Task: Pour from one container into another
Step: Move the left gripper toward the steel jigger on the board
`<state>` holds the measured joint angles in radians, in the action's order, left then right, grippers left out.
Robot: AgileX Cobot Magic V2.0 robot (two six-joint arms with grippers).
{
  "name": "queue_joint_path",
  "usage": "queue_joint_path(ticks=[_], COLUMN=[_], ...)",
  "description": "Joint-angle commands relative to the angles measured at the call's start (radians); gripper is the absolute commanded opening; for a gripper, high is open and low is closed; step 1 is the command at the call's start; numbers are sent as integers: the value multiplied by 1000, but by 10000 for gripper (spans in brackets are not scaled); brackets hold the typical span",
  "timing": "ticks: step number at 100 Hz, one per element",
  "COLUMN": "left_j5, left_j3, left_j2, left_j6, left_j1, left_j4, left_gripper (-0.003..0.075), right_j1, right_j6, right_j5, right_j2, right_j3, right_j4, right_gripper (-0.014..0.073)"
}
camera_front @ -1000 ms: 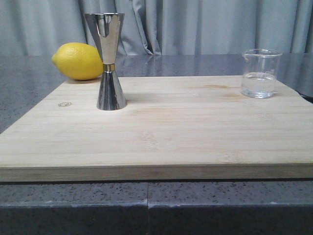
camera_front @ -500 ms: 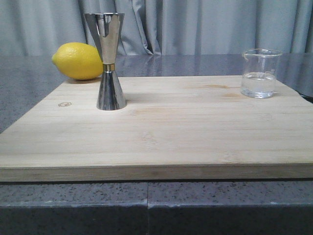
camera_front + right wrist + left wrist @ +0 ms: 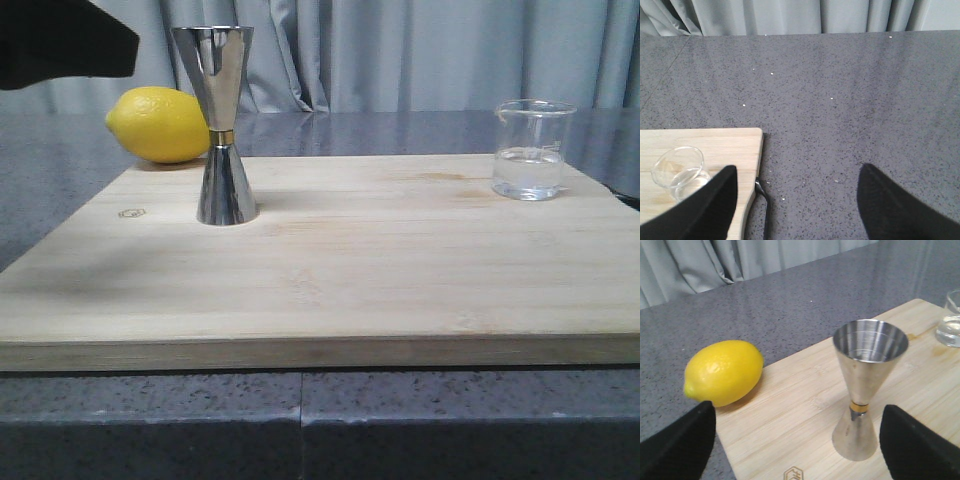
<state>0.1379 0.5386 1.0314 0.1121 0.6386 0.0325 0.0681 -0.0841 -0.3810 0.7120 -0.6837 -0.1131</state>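
Beaker and jigger both untouched on the board; pouring not yet begun.

Front view: the glass beaker [image 3: 533, 150], holding a little clear liquid, stands at the cutting board's [image 3: 330, 270] far right, the steel jigger [image 3: 222, 125] upright far left, well apart, a lemon [image 3: 160, 124] just behind it on the bench [image 3: 60, 190]. Left wrist view: the left pincer [image 3: 797, 440] gapes wide, empty, facing the jigger. Right wrist view: the right pincer [image 3: 795, 205] is wide, empty, the beaker beside one finger; grasping, carrying and tipping remain.
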Motion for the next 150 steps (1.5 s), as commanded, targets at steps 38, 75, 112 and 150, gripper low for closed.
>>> queue_joint_path(ticks=[38,75,112,150], left_j5=[365,567,659,936], left_j3=[-190,-242,-242,-242], left_j2=[-15,3,145,276], left_j6=[-165,-267,-324,-612], left_j1=[102,98,70,-181], left_j4=[-32,-141,-219,-605], left_gripper=[618,618,618,618], right_j1=[5,5,5,5], right_j6=[-13,-13,-13,-13], right_j5=[97,104,106,106], right_j2=[5,57,61,61], right_j3=[-13,-13,-13,-13], right_j4=[29,29,29,29], right_gripper=[439,439,439,439])
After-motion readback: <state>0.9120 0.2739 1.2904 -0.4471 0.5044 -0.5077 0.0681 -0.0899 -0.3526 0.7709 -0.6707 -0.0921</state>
